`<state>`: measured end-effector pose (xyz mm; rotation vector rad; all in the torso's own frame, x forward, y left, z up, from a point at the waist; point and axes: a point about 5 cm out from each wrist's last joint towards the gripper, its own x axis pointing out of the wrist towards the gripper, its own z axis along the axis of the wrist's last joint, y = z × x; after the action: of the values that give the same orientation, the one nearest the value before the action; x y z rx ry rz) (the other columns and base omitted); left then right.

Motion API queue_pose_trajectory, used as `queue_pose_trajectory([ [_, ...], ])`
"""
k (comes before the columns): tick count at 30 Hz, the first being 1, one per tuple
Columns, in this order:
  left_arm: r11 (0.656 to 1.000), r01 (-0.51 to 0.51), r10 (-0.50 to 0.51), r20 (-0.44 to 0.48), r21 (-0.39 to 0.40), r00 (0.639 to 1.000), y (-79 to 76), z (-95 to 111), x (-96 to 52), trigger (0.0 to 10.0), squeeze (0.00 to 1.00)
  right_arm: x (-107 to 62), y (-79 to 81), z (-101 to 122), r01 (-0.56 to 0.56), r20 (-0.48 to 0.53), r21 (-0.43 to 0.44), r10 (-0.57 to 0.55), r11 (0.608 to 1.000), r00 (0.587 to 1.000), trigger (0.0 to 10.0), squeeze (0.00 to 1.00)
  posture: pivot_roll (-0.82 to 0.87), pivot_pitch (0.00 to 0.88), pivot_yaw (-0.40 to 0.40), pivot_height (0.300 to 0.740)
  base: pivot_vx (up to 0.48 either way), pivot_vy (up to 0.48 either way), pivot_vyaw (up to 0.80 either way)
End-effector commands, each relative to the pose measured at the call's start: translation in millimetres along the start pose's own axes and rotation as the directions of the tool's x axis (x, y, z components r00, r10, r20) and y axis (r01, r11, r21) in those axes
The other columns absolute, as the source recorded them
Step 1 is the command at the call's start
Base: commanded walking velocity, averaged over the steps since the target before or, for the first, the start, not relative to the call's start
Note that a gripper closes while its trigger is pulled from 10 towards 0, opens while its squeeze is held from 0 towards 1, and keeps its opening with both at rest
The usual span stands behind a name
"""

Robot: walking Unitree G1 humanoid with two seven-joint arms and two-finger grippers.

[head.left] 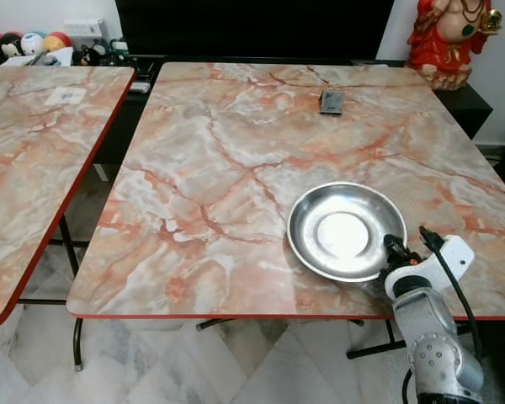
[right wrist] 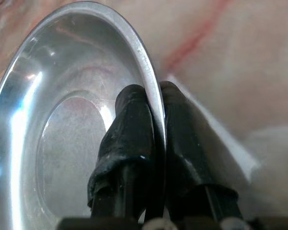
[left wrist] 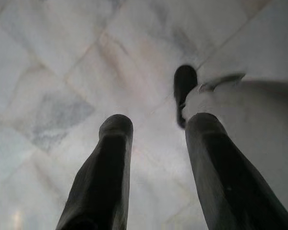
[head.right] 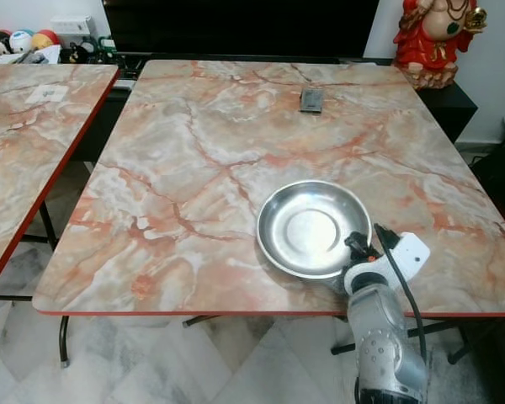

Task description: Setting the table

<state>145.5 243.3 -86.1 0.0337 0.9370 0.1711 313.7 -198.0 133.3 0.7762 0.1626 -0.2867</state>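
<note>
The right gripper (right wrist: 153, 124) has its jaws clamped on the rim of the steel plate (head.left: 345, 231), which lies on the bench (head.left: 236, 168) near its front edge, probably to position it. The left gripper (left wrist: 156, 158) hangs idle, jaws apart.

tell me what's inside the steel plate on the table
Nothing lies in the steel plate; its shiny bowl shows bare metal and reflections. The right tool pinches its near rim, one finger inside, hiding a small strip. The marble table beneath it is covered.

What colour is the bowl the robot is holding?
Shiny silver. The metal bowl, pinched at its rim by the right gripper, shows best in the left eye view.
</note>
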Motion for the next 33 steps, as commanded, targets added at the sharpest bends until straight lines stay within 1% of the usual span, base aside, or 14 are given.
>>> queue_pose_trajectory([
  [1,1.000,-0.003,0.004,-0.039,0.005,0.999,4.3,-14,-4.3,10.0,0.00,-3.6,2.2,10,0.009,0.016,0.010,-0.009,1.000,1.000,10.0,0.00,0.04,0.192,-0.037,0.740,0.000,0.000,0.00],
  [4,1.000,-0.003,0.003,-0.046,0.008,0.999,6.0,-18,-5.7,10.0,0.00,-4.6,0.1,11,0.038,0.003,-0.003,-0.038,0.999,0.999,10.0,0.00,0.04,0.193,-0.038,0.740,0.000,0.000,0.00],
  [5,1.000,-0.002,0.003,-0.051,0.011,0.999,6.4,-20,-6.7,10.0,0.00,-5.6,-4.3,8,0.072,-0.031,-0.011,-0.072,0.997,0.997,10.0,0.00,0.04,0.193,-0.038,0.740,0.000,0.000,0.00],
  [6,1.000,-0.002,0.003,-0.051,0.011,0.999,6.4,-20,-6.7,10.0,0.00,-5.6,-4.3,8,0.072,-0.031,-0.011,-0.072,0.997,0.997,10.0,0.00,0.04,0.193,-0.038,0.740,0.000,0.000,0.00],
  [7,1.000,-0.002,0.003,-0.054,0.012,0.999,6.4,-22,-7.1,10.0,0.00,-6.9,-6.1,7,0.090,-0.040,0.008,-0.089,0.996,0.995,10.0,0.00,0.04,0.191,-0.041,0.740,0.000,0.000,0.00],
  [10,1.000,-0.002,0.003,-0.058,0.013,0.998,6.5,-24,-7.9,10.0,0.00,-12.4,-5.4,8,0.097,-0.064,0.018,-0.095,0.995,0.993,10.0,0.00,0.04,0.190,-0.042,0.740,0.000,0.000,0.00],
  [15,1.000,-0.001,0.002,-0.065,0.016,0.998,6.5,-27,-8.7,10.0,0.00,-23.1,-2.7,14,0.096,-0.063,0.025,-0.094,0.995,0.994,10.0,0.00,0.03,0.188,-0.042,0.740,0.000,0.000,0.00],
  [19,1.000,0.005,-0.003,-0.072,0.024,0.997,4.6,-28,-8.8,10.0,0.00,-33.6,-12.2,18,0.118,-0.072,-0.005,-0.118,0.993,0.990,10.0,0.00,0.02,0.185,-0.042,0.740,0.000,0.000,0.00],
  [20,1.000,0.010,-0.008,-0.074,0.028,0.997,3.0,-28,-8.6,10.0,0.00,-37.3,-18.8,16,0.136,-0.085,-0.021,-0.138,0.990,0.987,10.0,0.00,0.01,0.182,-0.040,0.740,0.000,0.000,0.00],
  [22,0.999,0.015,-0.012,-0.075,0.033,0.997,1.5,-28,-8.6,10.0,0.00,-40.9,-23.8,14,0.151,-0.100,-0.036,-0.154,0.988,0.983,10.0,0.00,0.01,0.181,-0.040,0.740,0.000,0.000,0.00],
  [30,0.999,0.022,-0.019,-0.082,0.039,0.996,-2.0,-31,-9.1,10.0,0.00,-47.7,-28.9,7,0.158,-0.128,-0.062,-0.165,0.986,0.978,10.0,0.00,0.00,0.173,-0.040,0.740,0.000,0.000,0.00],
  [31,0.999,0.024,-0.021,-0.083,0.040,0.996,-2.9,-31,-9.1,10.0,0.00,-48.1,-31.1,6,0.164,-0.133,-0.068,-0.171,0.984,0.976,10.0,0.10,0.01,0.171,-0.040,0.740,0.000,0.000,0.00],
  [32,0.999,0.026,-0.022,-0.084,0.041,0.996,-3.6,-32,-9.2,10.0,0.00,-48.4,-32.0,6,0.166,-0.134,-0.071,-0.174,0.984,0.976,10.0,0.53,0.01,0.171,-0.040,0.740,0.000,0.000,0.00],
  [33,0.999,0.026,-0.022,-0.084,0.041,0.996,-3.8,-32,-9.2,10.0,0.00,-48.6,-32.1,6,0.166,-0.135,-0.072,-0.175,0.983,0.975,10.0,0.53,0.01,0.171,-0.040,0.740,0.000,0.000,0.00],
])
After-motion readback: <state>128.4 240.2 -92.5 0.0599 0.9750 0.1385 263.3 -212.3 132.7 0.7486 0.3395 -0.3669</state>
